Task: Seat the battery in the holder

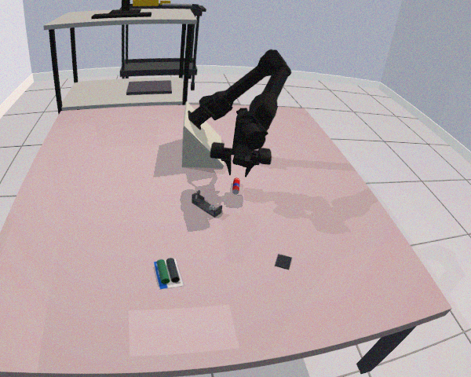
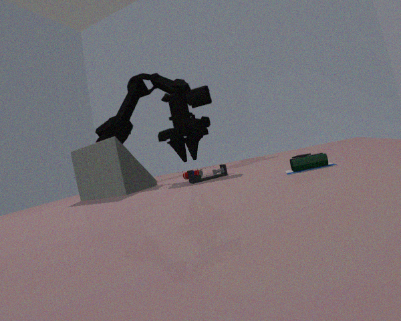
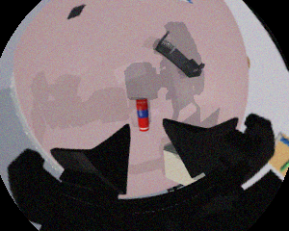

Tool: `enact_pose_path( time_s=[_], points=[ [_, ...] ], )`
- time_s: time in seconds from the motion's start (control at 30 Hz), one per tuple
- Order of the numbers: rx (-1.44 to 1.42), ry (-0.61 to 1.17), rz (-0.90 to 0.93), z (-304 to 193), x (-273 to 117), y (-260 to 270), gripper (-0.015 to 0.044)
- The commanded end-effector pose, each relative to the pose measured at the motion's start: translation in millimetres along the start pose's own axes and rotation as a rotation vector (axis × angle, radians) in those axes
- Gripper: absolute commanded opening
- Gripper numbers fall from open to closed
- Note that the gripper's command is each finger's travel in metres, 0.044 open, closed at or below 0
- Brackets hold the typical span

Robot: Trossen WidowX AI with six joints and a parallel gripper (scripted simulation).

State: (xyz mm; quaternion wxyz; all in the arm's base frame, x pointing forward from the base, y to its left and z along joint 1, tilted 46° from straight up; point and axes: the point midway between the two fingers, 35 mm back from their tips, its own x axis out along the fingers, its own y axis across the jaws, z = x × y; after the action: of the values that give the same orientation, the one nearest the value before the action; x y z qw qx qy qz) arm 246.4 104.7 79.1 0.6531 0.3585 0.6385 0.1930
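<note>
The red battery with a blue band lies on its side on the pink table. The black battery holder lies beside it, set at a slant to it, and its trough is empty. My gripper points down above the battery, with its fingers part open and nothing between them. In the exterior view the holder's near end hides part of the battery.
A green cylinder and a black cylinder lie on a blue and white card towards the front left. A dark square lies at the front right. A pale wedge stands behind the holder, under the arm's base.
</note>
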Motion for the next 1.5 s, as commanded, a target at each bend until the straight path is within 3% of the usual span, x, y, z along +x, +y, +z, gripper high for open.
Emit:
enact_pose_path(
  time_s=[0.0, 1.03, 1.17, 1.47],
  points=[
    [0.017, 0.012, 0.004, -0.8, 3.7, -0.6, 0.0230],
    [0.017, 0.013, 0.007, -2.1, 51.3, 0.0, 0.0230],
    [0.017, 0.013, 0.007, -2.1, 51.3, 0.0, 0.0125],
    [0.017, 0.013, 0.007, -2.1, 51.3, 0.0, 0.0068]
  ],
)
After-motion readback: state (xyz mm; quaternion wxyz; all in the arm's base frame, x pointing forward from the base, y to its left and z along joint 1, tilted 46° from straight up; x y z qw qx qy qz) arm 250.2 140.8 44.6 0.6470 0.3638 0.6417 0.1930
